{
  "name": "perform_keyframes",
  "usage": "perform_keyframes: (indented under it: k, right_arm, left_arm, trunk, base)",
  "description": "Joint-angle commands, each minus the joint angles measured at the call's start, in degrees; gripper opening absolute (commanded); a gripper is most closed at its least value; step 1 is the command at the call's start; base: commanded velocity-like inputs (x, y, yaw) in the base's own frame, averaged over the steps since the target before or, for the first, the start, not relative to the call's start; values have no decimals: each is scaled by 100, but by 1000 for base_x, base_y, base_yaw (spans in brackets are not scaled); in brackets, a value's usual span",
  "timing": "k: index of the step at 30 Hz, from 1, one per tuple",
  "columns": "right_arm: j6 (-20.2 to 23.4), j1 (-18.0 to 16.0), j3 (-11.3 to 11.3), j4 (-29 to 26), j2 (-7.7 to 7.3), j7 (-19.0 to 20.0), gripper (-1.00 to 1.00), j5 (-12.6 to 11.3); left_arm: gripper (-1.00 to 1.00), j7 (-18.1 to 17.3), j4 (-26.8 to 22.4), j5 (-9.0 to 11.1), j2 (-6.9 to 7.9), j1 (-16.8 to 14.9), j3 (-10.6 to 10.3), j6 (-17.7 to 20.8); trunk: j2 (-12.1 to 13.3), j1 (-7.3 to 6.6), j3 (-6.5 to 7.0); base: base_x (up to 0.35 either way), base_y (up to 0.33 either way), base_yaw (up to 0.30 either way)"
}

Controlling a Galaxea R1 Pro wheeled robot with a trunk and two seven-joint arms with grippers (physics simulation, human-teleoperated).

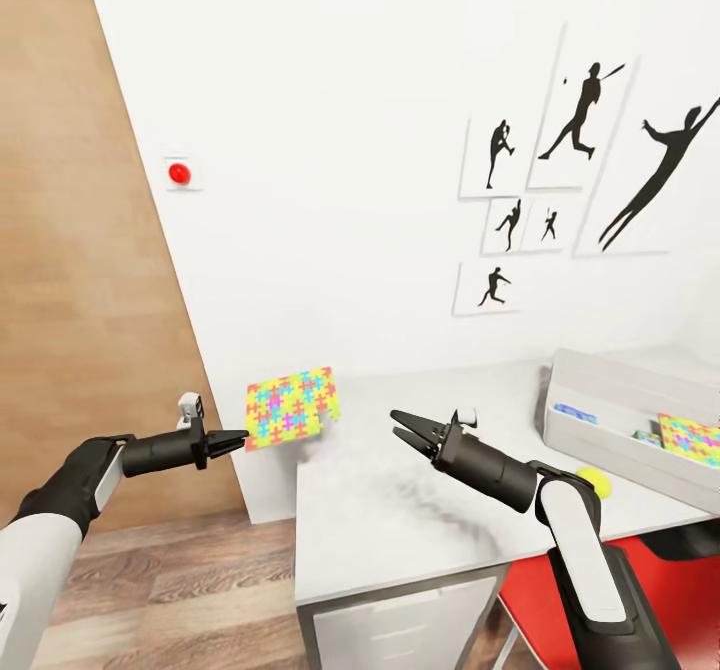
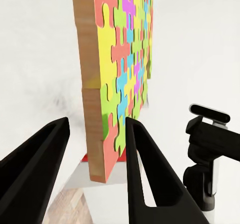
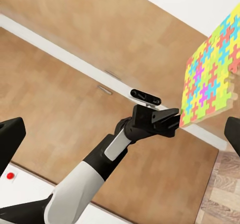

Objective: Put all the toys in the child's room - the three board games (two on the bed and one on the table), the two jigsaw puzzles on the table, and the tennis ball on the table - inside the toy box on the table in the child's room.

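Multicoloured puzzle (image 1: pixel 291 408) stands on edge, clamped by the left end effector (image 1: pixel 238 440) beside the table (image 1: pixel 400 510); right end effector (image 1: pixel 402 428) gapes empty.

Held jigsaw puzzle (image 1: pixel 291 408): thin squarish slab, yellow with many-coloured interlocking piece shapes and a plain brown edge; stood nearly upright, slightly tilted, left of frame centre, over the bench's left end; pinched at its lower left corner by the left tool (image 1: pixel 240 439).
Second jigsaw puzzle (image 1: pixel 690 439): same bright pattern; lay tilted inside the toy box, far right of frame.
Toy box (image 1: pixel 600 440): shallow light grey bin with flared sides; sat on the bench at right.
Board game (image 1: pixel 575 413): blue item, partly hidden inside the toy box.
Tennis ball (image 1: pixel 594 481): small, yellow-green; on the bench just before the toy box's front wall.
Bench (image 1: pixel 400 510): light grey top, white drawers below.
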Motion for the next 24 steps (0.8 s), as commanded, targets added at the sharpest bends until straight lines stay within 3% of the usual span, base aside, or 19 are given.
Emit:
perform_keyframes:
  k: [1, 24]
  right_arm:
    - [33, -5, -14, 0, 7, 45, 100, 44]
    - [-176, -5, 3, 13, 0, 54, 100, 44]
  left_arm:
    - [-100, -14, -1, 2, 1, -3, 0, 56]
    - [-100, -2, 0, 0, 33, -3, 2, 21]
  trunk:
    - [37, -22, 15]
    - [959, -527, 579]
  base:
    - [0, 0, -71]
    - [0, 0, -170]
